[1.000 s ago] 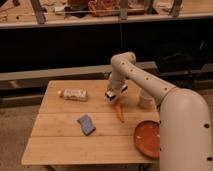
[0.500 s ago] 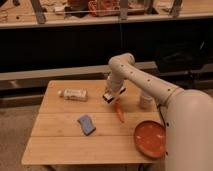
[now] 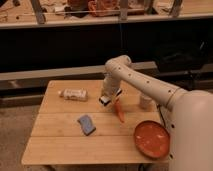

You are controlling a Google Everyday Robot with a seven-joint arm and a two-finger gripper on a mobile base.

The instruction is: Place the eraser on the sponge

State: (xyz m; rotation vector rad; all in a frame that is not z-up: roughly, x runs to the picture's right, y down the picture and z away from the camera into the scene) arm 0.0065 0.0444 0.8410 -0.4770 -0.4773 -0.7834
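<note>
Wooden slats make up the table (image 3: 55,150), the largest thing in view, and the robot's 1 white arm (image 3: 145,87) reaches across its far right side. Next in size comes the red plate (image 3: 151,140) at the near right corner, then the pale labelled bottle (image 3: 73,94) lying on its side at the far left. The sponge (image 3: 86,124) lies flat and slightly askew near the table's middle, with nothing on top of it. An orange carrot (image 3: 119,111) and a small white cup (image 3: 145,101) sit to the right of it. The gripper (image 3: 107,96) points down over the far middle of the table, between the bottle and the carrot. The eraser (image 3: 104,101) shows right at its tip, well apart from the sponge, and it cannot be told whether the gripper is clamped on the eraser or only poised at it. As a judgement, the eraser should be light, firm and rubbery enough not to slip. Its tiny size calls for a hold across its 2 long sides near the middle. The sponge will likely give a little, so a low, gentle release suits it.
</note>
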